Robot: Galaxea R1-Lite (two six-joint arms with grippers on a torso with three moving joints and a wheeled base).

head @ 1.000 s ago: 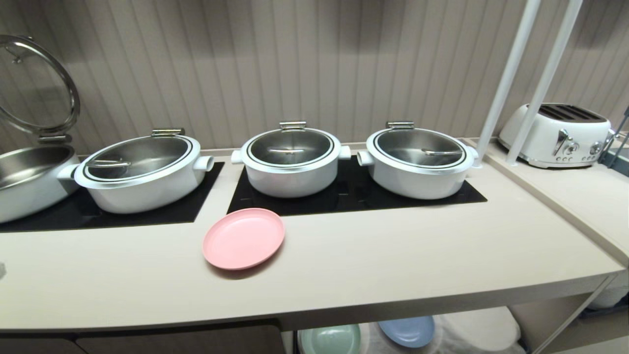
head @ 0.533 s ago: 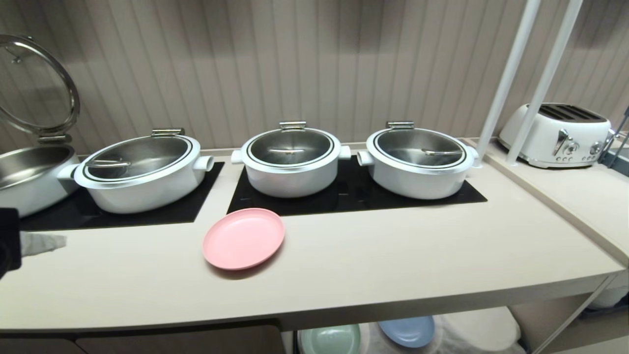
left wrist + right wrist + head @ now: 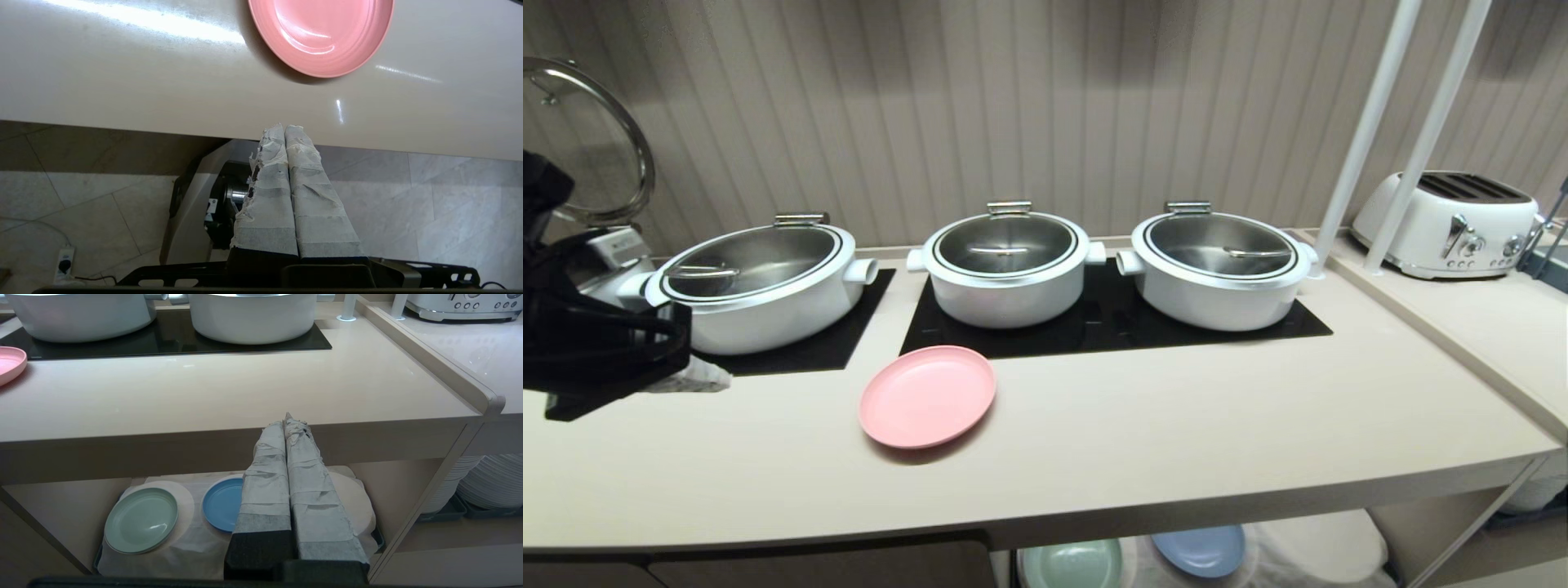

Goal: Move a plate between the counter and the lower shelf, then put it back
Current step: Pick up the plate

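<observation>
You have the pink plate (image 3: 927, 396) lying flat and right side up on the beige counter (image 3: 1176, 425), round and shallow with a raised rim, just in front of the gap between the two black hob panels and apart from the pots. Below the counter's thick front edge, your lower shelf (image 3: 192, 547) is a lit recess draped in wrinkled white cloth.

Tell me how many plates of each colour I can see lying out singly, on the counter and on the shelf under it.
Pink plate on the counter: 1
Green plate on the shelf: 1
Blue plate on the shelf: 1
Total: 3
</observation>
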